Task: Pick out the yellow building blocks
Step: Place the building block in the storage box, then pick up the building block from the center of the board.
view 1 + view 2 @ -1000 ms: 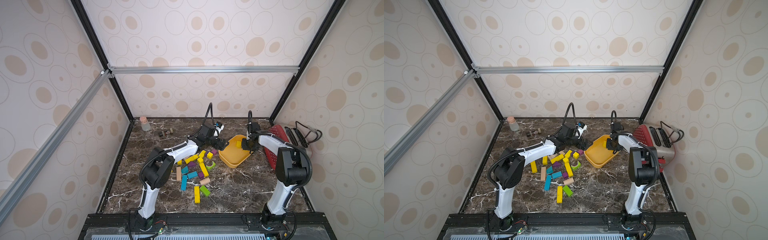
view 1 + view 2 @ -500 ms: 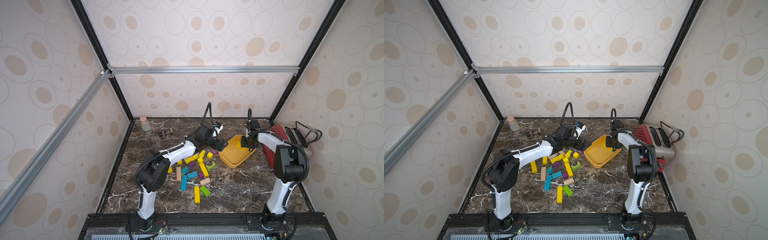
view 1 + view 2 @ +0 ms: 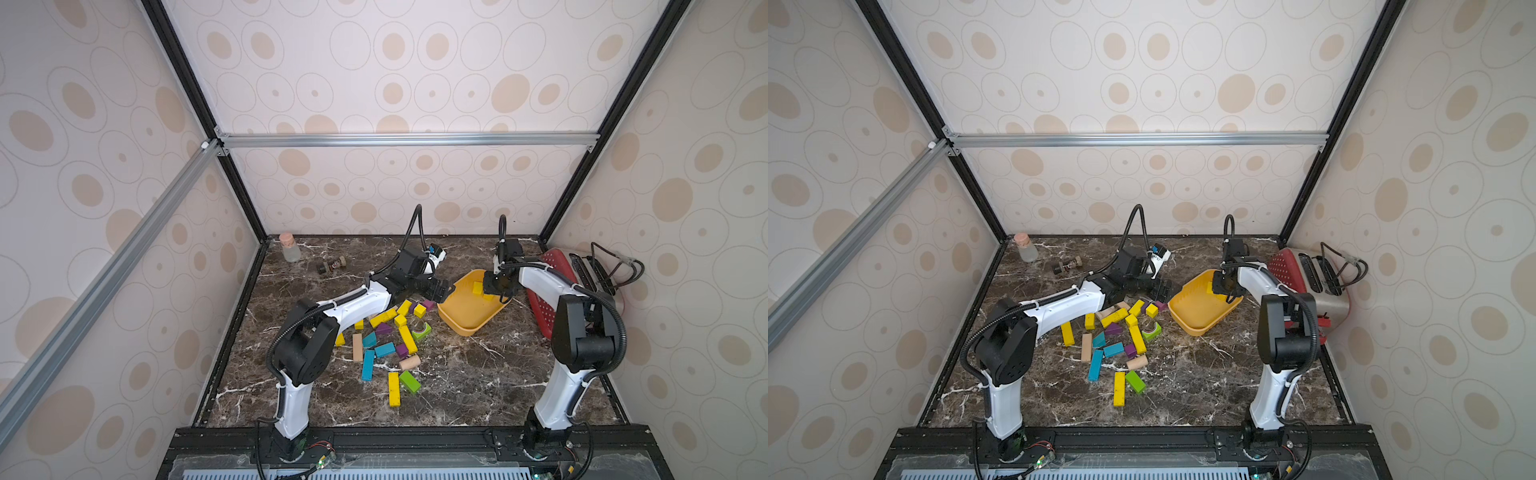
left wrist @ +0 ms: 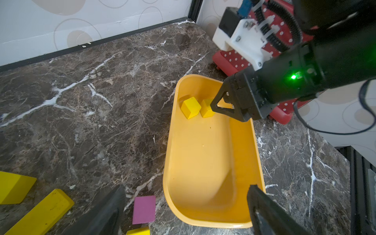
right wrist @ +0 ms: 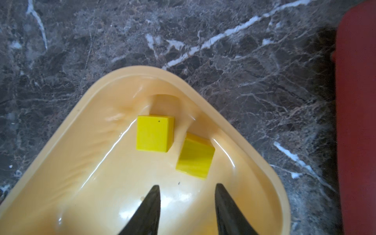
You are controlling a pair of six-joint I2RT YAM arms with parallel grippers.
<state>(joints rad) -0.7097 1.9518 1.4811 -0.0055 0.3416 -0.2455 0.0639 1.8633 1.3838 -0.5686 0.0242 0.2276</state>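
Observation:
Two yellow building blocks, small cubes (image 5: 154, 133) (image 5: 195, 156), lie at the far end of the orange-yellow bowl (image 3: 469, 316). My right gripper (image 5: 186, 185) hangs open just above them with nothing between its fingers. More yellow building blocks lie in the pile on the table in both top views, among them a long bar (image 3: 394, 388), another bar (image 3: 407, 338) and a cube (image 3: 419, 309). My left gripper (image 4: 186, 187) is wide open and empty, raised at the bowl's left side, beside a purple block (image 4: 144, 209).
Blue (image 3: 368, 365), green (image 3: 409, 381), purple and plain wooden blocks are mixed into the pile. A red toaster (image 3: 552, 291) stands right of the bowl. A corked bottle (image 3: 289, 247) and a small dark object (image 3: 332, 266) sit at the back left.
My right gripper has gone from shut to open over the bowl's far end. The left arm has hardly moved.

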